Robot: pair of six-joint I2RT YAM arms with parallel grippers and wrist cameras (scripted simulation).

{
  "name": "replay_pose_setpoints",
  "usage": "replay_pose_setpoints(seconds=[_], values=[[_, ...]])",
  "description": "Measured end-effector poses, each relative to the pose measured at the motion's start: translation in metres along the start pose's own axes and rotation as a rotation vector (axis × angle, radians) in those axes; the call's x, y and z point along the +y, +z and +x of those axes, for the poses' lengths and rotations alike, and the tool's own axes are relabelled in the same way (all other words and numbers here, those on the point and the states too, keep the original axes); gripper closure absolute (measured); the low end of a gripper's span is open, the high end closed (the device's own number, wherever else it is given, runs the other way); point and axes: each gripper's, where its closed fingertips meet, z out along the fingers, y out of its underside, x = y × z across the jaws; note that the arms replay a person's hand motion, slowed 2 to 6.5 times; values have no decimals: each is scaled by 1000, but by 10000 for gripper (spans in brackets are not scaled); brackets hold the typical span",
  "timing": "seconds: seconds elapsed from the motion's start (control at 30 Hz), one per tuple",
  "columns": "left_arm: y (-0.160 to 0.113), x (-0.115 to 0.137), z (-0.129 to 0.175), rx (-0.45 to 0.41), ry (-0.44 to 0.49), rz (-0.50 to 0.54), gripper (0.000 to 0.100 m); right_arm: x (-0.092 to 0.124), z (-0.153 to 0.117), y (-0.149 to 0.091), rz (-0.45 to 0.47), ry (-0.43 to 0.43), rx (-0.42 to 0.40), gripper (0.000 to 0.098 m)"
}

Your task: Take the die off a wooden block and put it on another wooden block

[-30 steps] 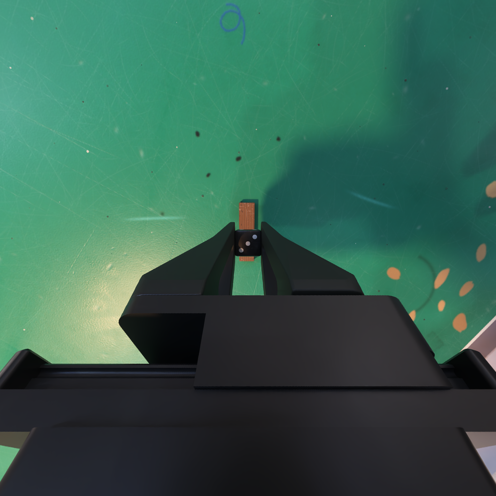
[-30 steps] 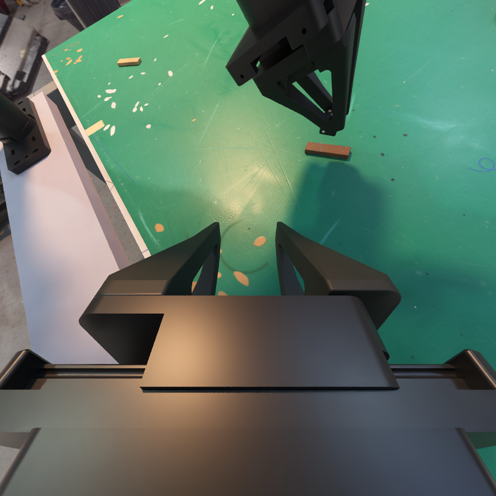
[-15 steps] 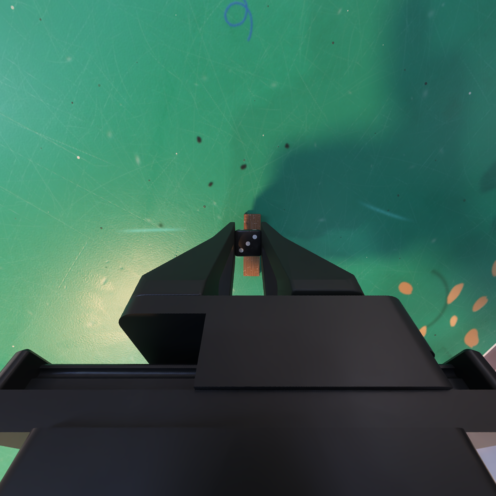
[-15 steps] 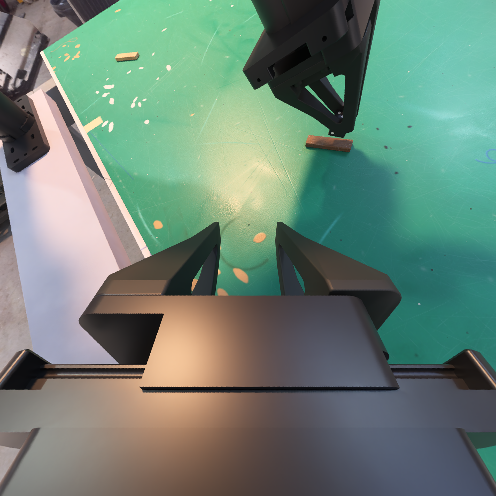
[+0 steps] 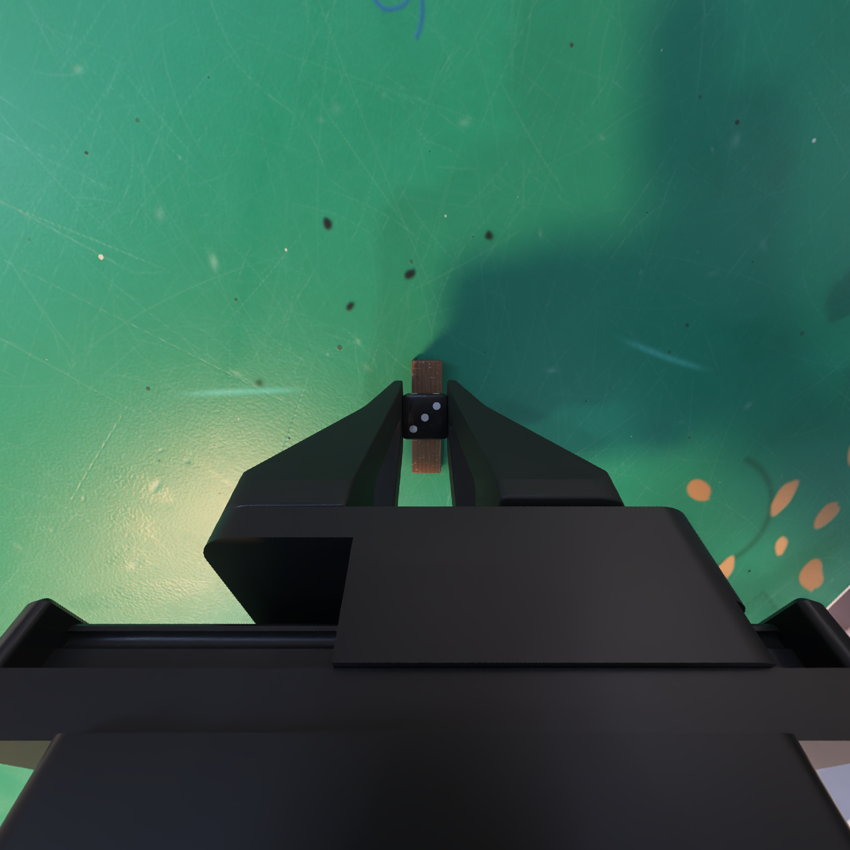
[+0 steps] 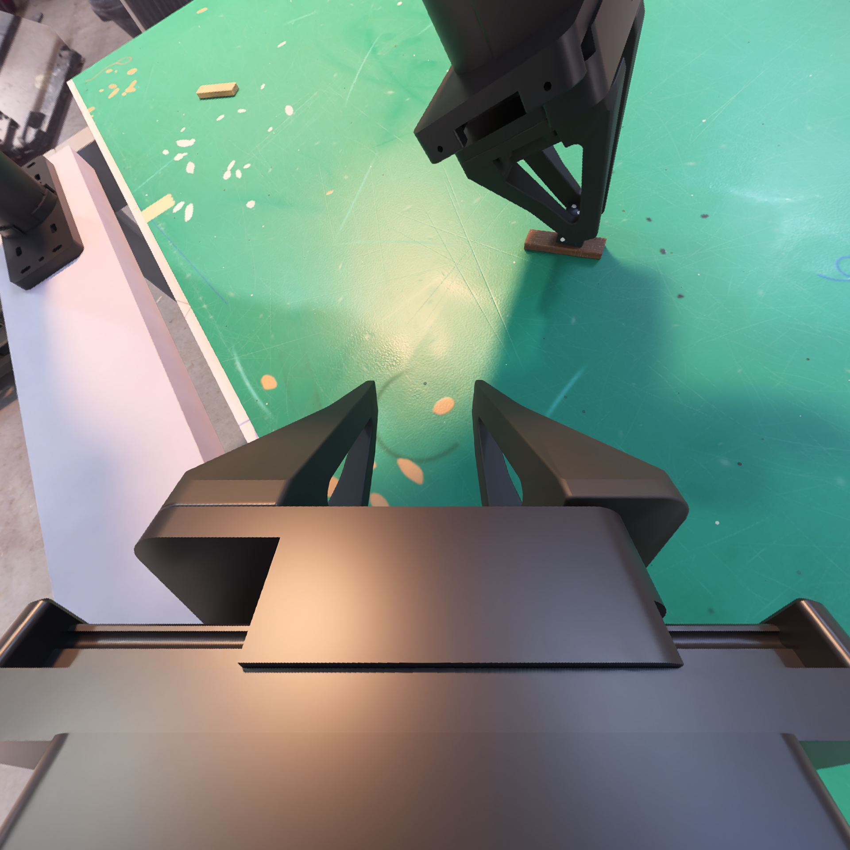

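Observation:
My left gripper (image 5: pixel 424 409) is shut on a black die (image 5: pixel 424 416) with white pips. It holds the die over the middle of a dark brown wooden block (image 5: pixel 426 453) lying on the green table. In the right wrist view the left gripper (image 6: pixel 575 234) points straight down with its fingertips at the top of that block (image 6: pixel 542 242); I cannot tell whether the die touches it. A second, pale wooden block (image 6: pixel 217 90) lies far off near the table's back left corner. My right gripper (image 6: pixel 425 404) is open and empty, hovering above the table near its left edge.
The green table (image 6: pixel 690 414) carries scratches and pale paint flecks. Its white edge (image 6: pixel 152 257) runs along the left, with a pale shelf (image 6: pixel 92 391) beyond it holding a black arm base (image 6: pixel 32 221).
My left gripper has come down with the die and shifted over the dark block, from above it to its top. The right gripper has stayed open and almost still.

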Motion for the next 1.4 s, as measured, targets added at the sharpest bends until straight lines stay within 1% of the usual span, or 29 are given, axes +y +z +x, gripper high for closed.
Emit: replay_pose_setpoints(seconds=[0.77,0.83,1.2,1.4], values=[[0,4,0,-1,2,29,841,2,6,0,-15,22,2,624],[0,5,1,2,2,28,796,1,7,0,-17,21,2,624],[-8,10,2,-4,-14,40,658,-8,16,-9,-43,-14,26,613],[-20,10,6,-7,-24,72,619,-20,27,-17,-77,-42,56,605]])
